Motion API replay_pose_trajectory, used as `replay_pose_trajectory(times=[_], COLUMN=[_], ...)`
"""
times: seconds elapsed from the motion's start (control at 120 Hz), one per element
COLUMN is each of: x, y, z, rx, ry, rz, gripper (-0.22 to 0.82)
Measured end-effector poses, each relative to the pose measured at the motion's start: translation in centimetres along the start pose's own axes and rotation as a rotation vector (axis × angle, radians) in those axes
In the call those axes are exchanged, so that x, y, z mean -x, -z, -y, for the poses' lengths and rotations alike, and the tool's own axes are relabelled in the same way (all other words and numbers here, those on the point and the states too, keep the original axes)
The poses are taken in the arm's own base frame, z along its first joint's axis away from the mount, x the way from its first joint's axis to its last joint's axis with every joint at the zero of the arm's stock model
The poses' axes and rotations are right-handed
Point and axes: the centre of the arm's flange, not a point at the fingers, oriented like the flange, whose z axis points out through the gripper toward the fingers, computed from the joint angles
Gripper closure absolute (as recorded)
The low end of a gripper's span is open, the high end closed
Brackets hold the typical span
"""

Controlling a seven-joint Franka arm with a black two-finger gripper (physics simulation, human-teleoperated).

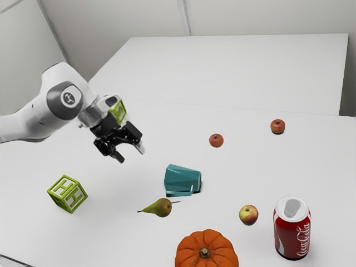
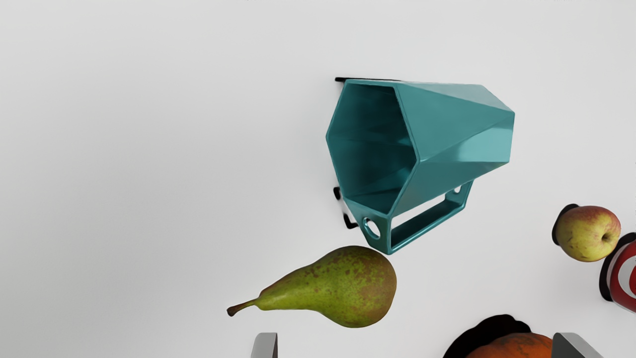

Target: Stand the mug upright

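Above the table, my gripper (image 1: 131,156) hangs toward the exterior view's left of the mug and higher than it, fingers spread with nothing between them. The teal faceted mug (image 1: 182,179) lies on its side, its handle toward the pear. In the wrist view the mug (image 2: 462,129) shows its dark open mouth and its handle close beside the pear. The two fingertips of the gripper (image 2: 415,345) stand wide apart at the bottom edge.
A green pear (image 1: 162,207) lies near the handle. Beyond it sits an orange pumpkin (image 1: 207,250). A yellow-red apple (image 1: 248,214) and a Coca-Cola can (image 1: 292,228) stand toward the exterior view's right. Two red apples (image 1: 216,140) (image 1: 277,126) lie farther back; a green block (image 1: 68,193) sits at left.
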Motion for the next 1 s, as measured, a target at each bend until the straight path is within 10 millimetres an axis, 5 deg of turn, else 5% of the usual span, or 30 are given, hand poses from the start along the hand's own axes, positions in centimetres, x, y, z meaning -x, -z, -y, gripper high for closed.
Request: replay_pose_trajectory(times=[0.35, 1.0], x=[-1.4, -2.2], y=[-7.4, -15.6], z=[0.4, -1.2], rx=[0.08, 0.31], ry=[0.052, 0.069], rz=[-0.021, -0.119], gripper=[0.0, 0.0])
